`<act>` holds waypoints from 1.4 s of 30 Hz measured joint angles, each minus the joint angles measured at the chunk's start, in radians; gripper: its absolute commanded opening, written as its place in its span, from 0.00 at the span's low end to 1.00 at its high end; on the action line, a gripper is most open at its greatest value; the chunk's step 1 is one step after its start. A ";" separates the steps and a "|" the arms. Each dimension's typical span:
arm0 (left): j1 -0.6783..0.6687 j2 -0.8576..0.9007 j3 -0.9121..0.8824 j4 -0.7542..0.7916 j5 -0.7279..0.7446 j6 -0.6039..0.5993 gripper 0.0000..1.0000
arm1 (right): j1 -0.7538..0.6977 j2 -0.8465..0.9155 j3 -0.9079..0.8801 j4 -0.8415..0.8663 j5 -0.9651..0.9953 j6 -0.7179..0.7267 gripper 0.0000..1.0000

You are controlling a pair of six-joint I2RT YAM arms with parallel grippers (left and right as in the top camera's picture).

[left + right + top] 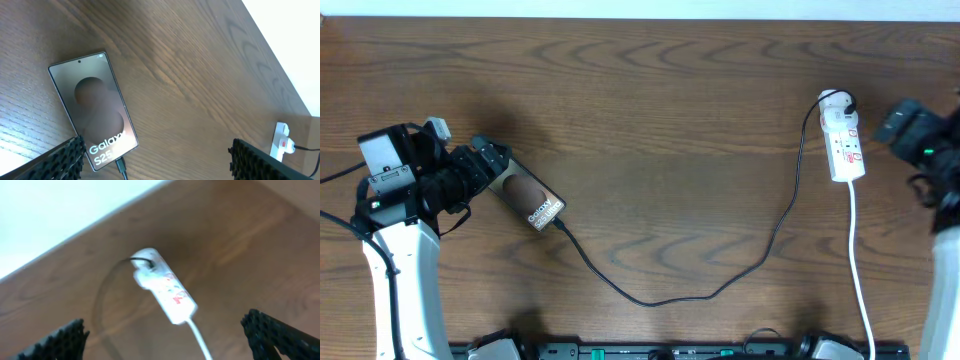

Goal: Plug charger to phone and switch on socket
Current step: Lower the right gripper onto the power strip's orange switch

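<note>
**Surface.** Brown wood-grain worktop (670, 100), with a pale white strip of wall or floor (640, 8) beyond its far edge. A black rail of rig hardware (670, 352) runs along the near edge.

**Phone.** Flat dark rectangular smartphone (528, 197) with a bronze screen and white "Galaxy S25" lettering. It lies face up and askew near the left edge.

**Charger.** Long thin black cable (650, 302). Its small plug tip (120, 165) sits in the phone's lower end. The cable sags toward the near edge, then climbs to the far end of the socket.

**Socket.** Small elongated white power strip (845, 140) with red marks, near the right edge toward the far side. Its thick white cord (860, 260) runs to the near edge. The switch position cannot be read.

**Left gripper** (485, 165). Pincer spread wide over the phone's upper end, pinching nothing.

**Right gripper** (898, 122). Pincer spread wide high above the table to the right of the socket, apart from it.
</note>
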 measured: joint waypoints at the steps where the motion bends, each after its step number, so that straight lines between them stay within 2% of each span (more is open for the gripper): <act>1: 0.000 0.000 0.000 0.000 0.000 0.000 0.91 | -0.054 0.043 0.010 -0.019 -0.062 -0.026 0.99; 4: 0.000 0.000 0.000 0.000 0.000 0.000 0.91 | -0.198 0.206 0.086 -0.116 -0.269 -0.124 0.99; 7: 0.000 0.000 0.000 -0.001 0.000 0.000 0.91 | -0.276 0.381 0.206 -0.256 -0.462 -0.260 0.99; 11: 0.000 0.000 0.000 -0.002 0.000 0.000 0.91 | -0.286 0.583 0.356 -0.428 -0.639 -0.469 0.99; 13: 0.000 0.000 0.000 -0.003 0.000 0.000 0.91 | -0.280 0.659 0.396 -0.456 -0.688 -0.547 0.91; 14: 0.000 0.000 0.000 -0.002 0.000 0.000 0.91 | -0.275 0.703 0.412 -0.451 -0.711 -0.578 0.92; 15: 0.000 0.000 0.000 -0.002 0.000 0.000 0.91 | -0.274 0.728 0.417 -0.438 -0.725 -0.588 0.99; 22: 0.000 0.000 0.000 -0.008 0.000 0.000 0.91 | -0.272 0.840 0.418 -0.338 -0.760 -0.571 0.99; 34: 0.000 0.000 0.000 -0.024 0.000 0.000 0.91 | -0.264 0.840 0.424 -0.168 -0.741 -0.521 0.99; 42: 0.000 0.000 0.000 -0.024 0.000 0.000 0.91 | -0.191 0.840 0.424 -0.124 -0.704 -0.497 0.99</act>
